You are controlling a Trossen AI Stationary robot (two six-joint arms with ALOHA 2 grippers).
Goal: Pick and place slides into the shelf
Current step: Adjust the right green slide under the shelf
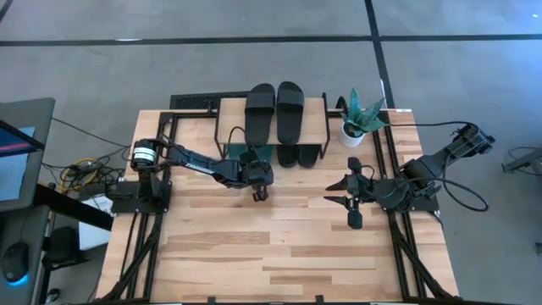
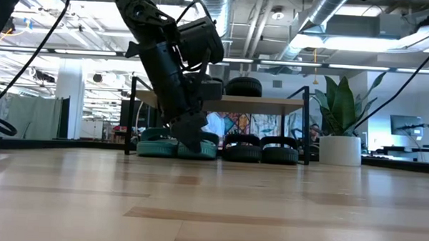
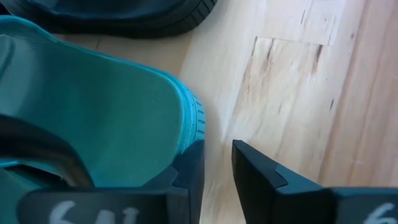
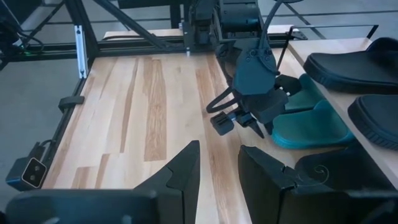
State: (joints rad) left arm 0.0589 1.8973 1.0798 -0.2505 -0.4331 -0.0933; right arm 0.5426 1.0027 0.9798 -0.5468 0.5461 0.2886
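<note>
Under the shelf (image 1: pixel 273 120), at its front edge, the left gripper (image 1: pixel 259 193) reaches down to the heel of a green slide (image 4: pixel 310 129), fingers parted, 1 finger touching the ribbed rubber rim. 2 matte black slides (image 1: pixel 274 110) lie flat on the plank top. Right of the shelf, the right gripper (image 1: pixel 352 202) waits with fingers open.

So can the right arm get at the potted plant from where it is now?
Probably yes. The potted plant stands at the table's far right, beside the shelf, and the right claw waits over bare tabletop just in front of it. Nothing lies between them.
</note>
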